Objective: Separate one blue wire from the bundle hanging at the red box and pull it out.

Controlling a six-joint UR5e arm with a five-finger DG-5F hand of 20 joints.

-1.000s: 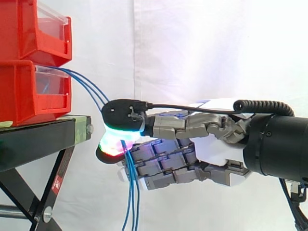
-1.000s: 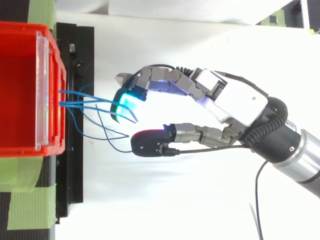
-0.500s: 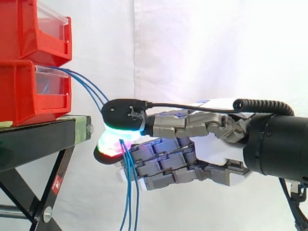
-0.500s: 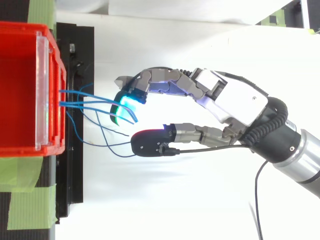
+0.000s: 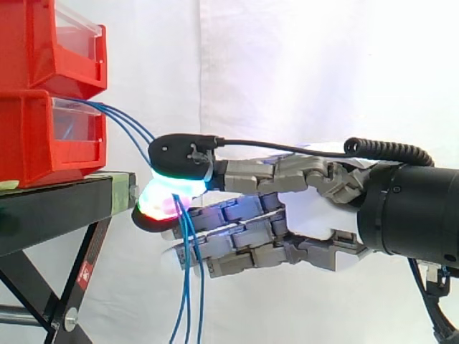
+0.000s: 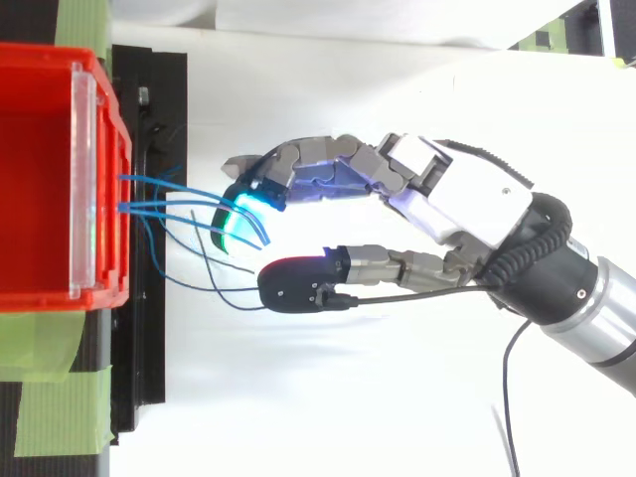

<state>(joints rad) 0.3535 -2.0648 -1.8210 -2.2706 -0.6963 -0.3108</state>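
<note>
A creased white curtain (image 5: 308, 72) hangs behind a black stand (image 5: 50, 211), apparently patched with green tape (image 6: 45, 397).

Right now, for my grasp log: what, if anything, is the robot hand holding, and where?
Cannot be told: thin blue wires from the red plastic bin pass through the robot hand, but no firm grip shows.

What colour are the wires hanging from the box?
The wires are blue; the side view shows them best.

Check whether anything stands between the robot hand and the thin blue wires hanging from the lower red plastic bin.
Nothing visible does. The hand is right at the thin blue wires, which run unobstructed from the lower red plastic bin to it.
</note>
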